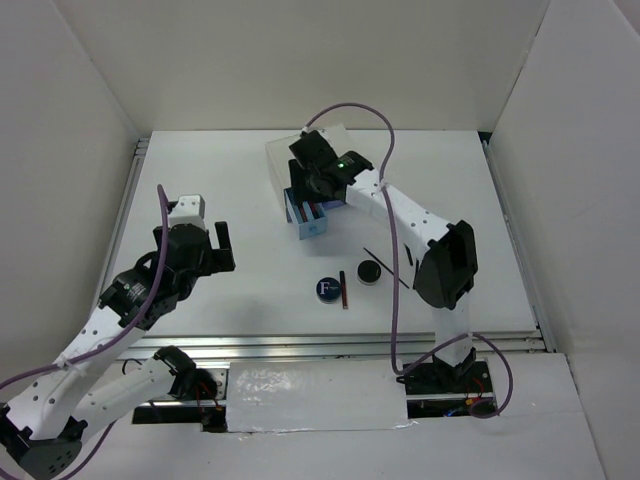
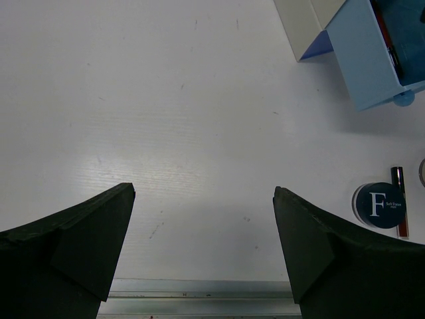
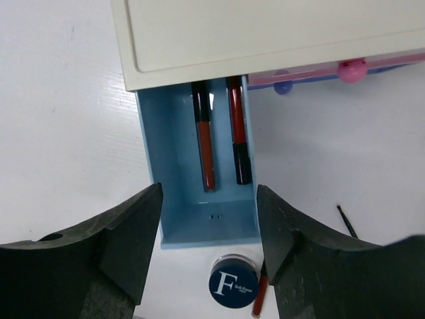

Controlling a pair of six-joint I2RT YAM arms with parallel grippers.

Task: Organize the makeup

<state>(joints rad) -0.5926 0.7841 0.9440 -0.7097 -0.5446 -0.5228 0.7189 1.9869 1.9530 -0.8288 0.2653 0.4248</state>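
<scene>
The right arm (image 1: 400,205) is hanging its jaws wide apart over the blue drawer (image 3: 174,166), where two red-black pencils (image 3: 207,143) are lying. The round compact (image 1: 327,289) is sitting at 6 o'clock off the drawer's edge. The left arm's (image 1: 95,340) jaws are gaping over bare bench (image 2: 199,100).

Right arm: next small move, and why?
Probably draw the right gripper back to the dark-blue compact for the next pick: its jaws stand open and empty over the blue drawer, which already holds two pencils, while the compact lies outside it.
</scene>
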